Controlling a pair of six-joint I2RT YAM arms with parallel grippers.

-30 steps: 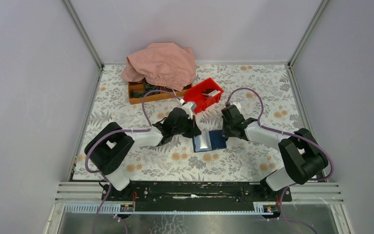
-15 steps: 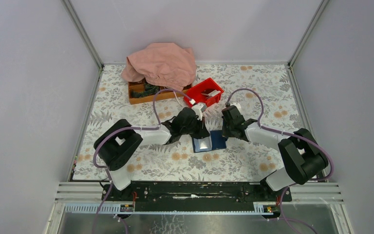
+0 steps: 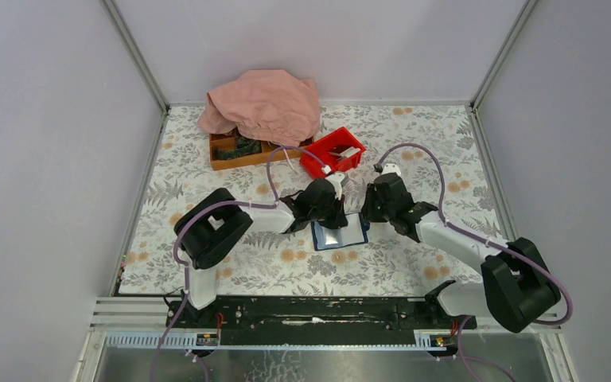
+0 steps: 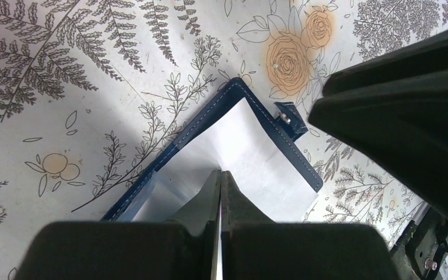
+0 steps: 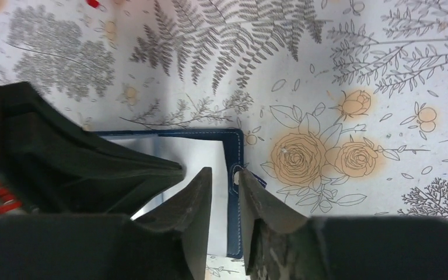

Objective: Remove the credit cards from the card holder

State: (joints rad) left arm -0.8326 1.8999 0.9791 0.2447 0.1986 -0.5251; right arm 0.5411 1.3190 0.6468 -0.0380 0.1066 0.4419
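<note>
Left hand (image 4: 220, 176) closed over card holder (image 4: 251, 146); right hand (image 5: 225, 175) straddles edge

Lies flat and opened out at the middle of the table (image 3: 414, 263): card holder (image 3: 338, 237), between the two arms. Left gripper (image 3: 334, 216) above its rear left part, fingertips over the right panel. Right gripper (image 3: 368, 216) at its right edge, one tip on either side of that edge. Behind both grippers, well apart from the holder: plastic bin (image 3: 332, 153). Just left of the bin: tray (image 3: 231, 155) of small parts. On the tray's rear, near the back wall: heaped cloth (image 3: 264, 103).
</note>
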